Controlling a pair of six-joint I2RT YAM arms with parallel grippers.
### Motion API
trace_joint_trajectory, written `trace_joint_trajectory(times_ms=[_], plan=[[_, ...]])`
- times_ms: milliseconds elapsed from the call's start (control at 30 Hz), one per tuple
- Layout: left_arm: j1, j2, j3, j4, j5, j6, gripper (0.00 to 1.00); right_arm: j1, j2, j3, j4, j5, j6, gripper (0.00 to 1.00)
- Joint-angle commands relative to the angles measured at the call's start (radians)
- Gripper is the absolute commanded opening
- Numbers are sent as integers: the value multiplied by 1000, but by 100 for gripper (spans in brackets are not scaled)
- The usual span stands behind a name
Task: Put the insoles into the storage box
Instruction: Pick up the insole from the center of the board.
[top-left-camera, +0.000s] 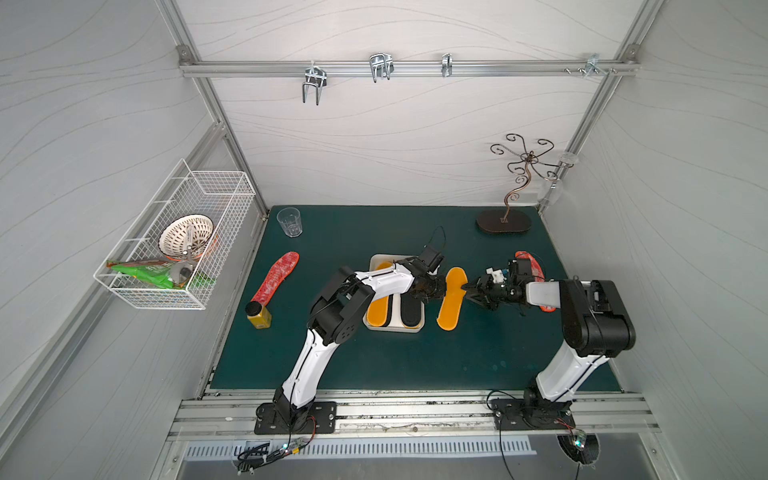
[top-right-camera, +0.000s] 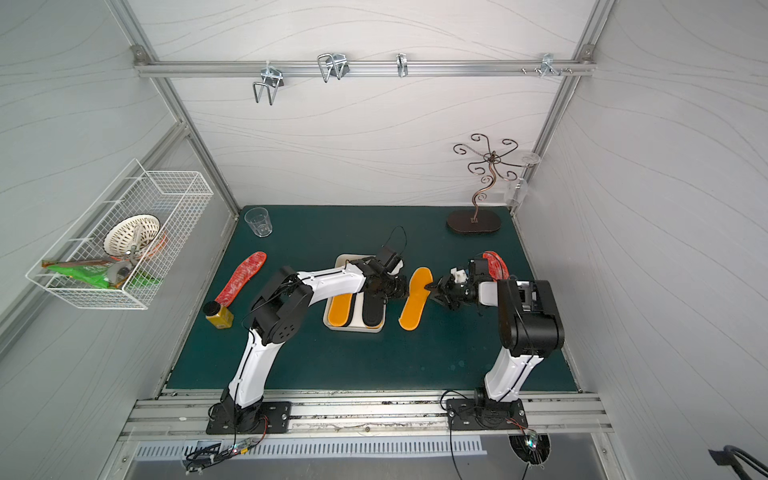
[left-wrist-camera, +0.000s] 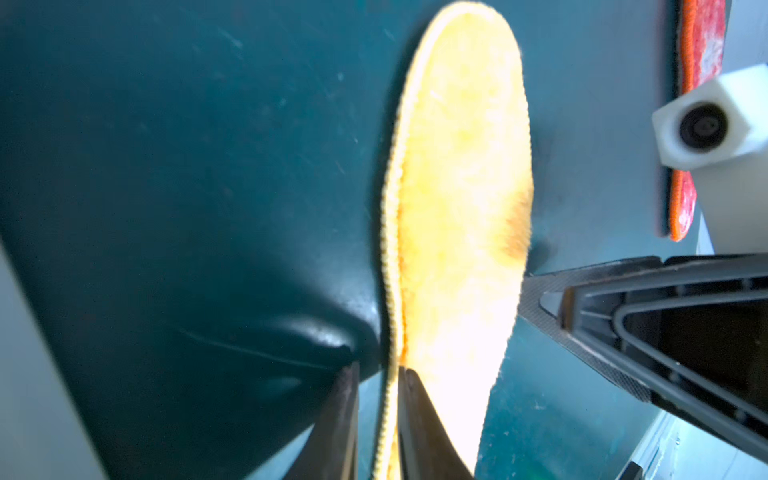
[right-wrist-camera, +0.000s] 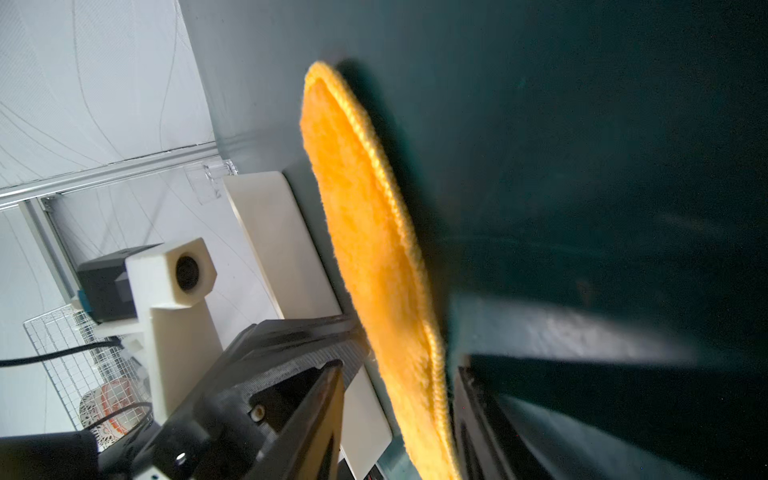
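Holding orange and black insoles (top-left-camera: 409, 312), the storage box (top-left-camera: 395, 329) sits mid-mat in both top views. One orange insole (top-left-camera: 451, 305) lies at its 3 o'clock, and red insoles wait at 9 (top-left-camera: 276, 277) and 3 o'clock (top-left-camera: 532, 262). In the left wrist view the left gripper (left-wrist-camera: 376, 395) straddles the orange edge. In the right wrist view the right gripper (right-wrist-camera: 399, 374) straddles it, unclenched.

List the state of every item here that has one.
Box: holds orange insole, black insole.
Loose orange insole: outside box, between pincers.
Left pincer: narrow astride its edge, grip unclear.
Right pincer: open astride its other edge.
Red insoles: both outside box.
Glass: upright.
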Motion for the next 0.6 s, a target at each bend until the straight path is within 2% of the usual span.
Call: trace_joint_trajectory(times_ms=[0,200,300,400,567], plan=[[7,8,25,-24,-18,27,23,4,19,10,-43,49,-29,48],[6,27,42,-37,0,53,21,61,98,32,20,34,0,46],[7,27,39,-35,4,60,21,73,116,39,61,24,24,40],[6,26,37,-32,5,65,20,84,113,51,79,21,30,29],[7,33,32,-14,17,59,19,115,111,64,105,5,27,27]])
